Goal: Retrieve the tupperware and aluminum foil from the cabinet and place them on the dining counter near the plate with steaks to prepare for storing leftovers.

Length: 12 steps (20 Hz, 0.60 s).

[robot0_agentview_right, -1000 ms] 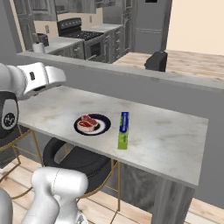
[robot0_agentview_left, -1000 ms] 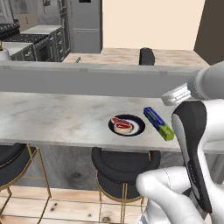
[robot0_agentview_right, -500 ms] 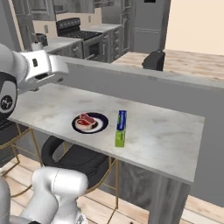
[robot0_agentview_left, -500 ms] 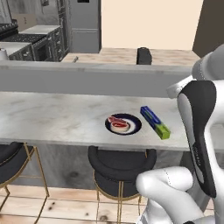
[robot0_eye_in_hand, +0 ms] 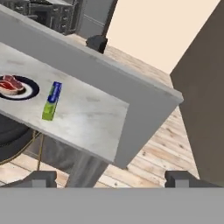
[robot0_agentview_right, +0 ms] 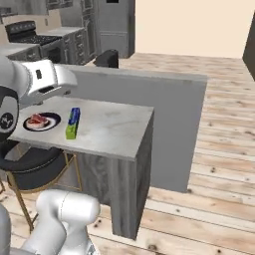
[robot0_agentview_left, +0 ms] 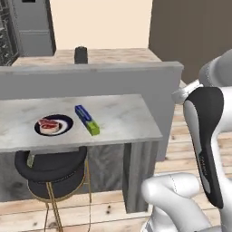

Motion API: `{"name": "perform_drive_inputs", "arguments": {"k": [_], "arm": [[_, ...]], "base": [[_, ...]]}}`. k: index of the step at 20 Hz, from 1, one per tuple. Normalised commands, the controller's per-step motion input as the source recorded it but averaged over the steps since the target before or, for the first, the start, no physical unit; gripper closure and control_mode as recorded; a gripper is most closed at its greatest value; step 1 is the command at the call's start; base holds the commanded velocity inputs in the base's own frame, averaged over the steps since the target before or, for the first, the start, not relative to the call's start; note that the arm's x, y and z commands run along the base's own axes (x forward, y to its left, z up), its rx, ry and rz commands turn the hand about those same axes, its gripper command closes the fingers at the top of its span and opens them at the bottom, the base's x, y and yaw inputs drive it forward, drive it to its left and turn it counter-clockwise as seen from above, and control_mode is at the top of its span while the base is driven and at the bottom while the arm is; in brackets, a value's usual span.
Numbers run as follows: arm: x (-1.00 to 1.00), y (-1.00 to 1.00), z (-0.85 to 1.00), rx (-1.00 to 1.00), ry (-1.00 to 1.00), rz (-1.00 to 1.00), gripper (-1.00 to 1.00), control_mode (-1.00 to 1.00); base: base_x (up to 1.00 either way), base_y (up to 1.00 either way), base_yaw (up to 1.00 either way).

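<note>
The aluminum foil [robot0_agentview_left: 87, 119] [robot0_agentview_right: 73, 122] [robot0_eye_in_hand: 51, 101], a blue carton with a lime-green end, lies flat on the dining counter [robot0_agentview_left: 122, 118] [robot0_agentview_right: 114, 129] [robot0_eye_in_hand: 87, 118]. It rests just right of the dark plate with steaks [robot0_agentview_left: 53, 125] [robot0_agentview_right: 42, 121] [robot0_eye_in_hand: 15, 87]. My gripper [robot0_eye_in_hand: 111, 179] is open, its fingertips wide apart and nothing between them. It hangs off the counter's right end, well away from the foil, looking across the counter. The tupperware is out of view.
A raised grey ledge [robot0_agentview_left: 90, 68] backs the counter, whose right end stops at a wood-grain side panel [robot0_agentview_left: 140, 174]. A black gold-legged stool [robot0_agentview_left: 50, 165] [robot0_agentview_right: 30, 159] stands under the plate. Open wooden floor [robot0_agentview_right: 219, 149] lies to the right, with a dark wall [robot0_agentview_left: 195, 36] beyond.
The whole picture has slid left, so the base has moved or turned right; the counter's right end and the open floor have come into sight. Foil and plate keep their places on the counter.
</note>
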Motion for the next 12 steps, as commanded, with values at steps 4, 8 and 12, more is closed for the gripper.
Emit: {"name": "perform_drive_inputs", "arguments": {"k": [4,8,12], "arm": [[0.0,0.0,0.0,0.0,0.0,0.0,-1.0,1.0],[0.0,0.0,0.0,0.0,0.0,0.0,-1.0,1.0],[0.0,0.0,0.0,0.0,0.0,0.0,-1.0,1.0]], "base": [[0.07,-1.0,-0.6],[0.27,-0.97,-0.63],[0.68,-0.73,-0.53]]}}
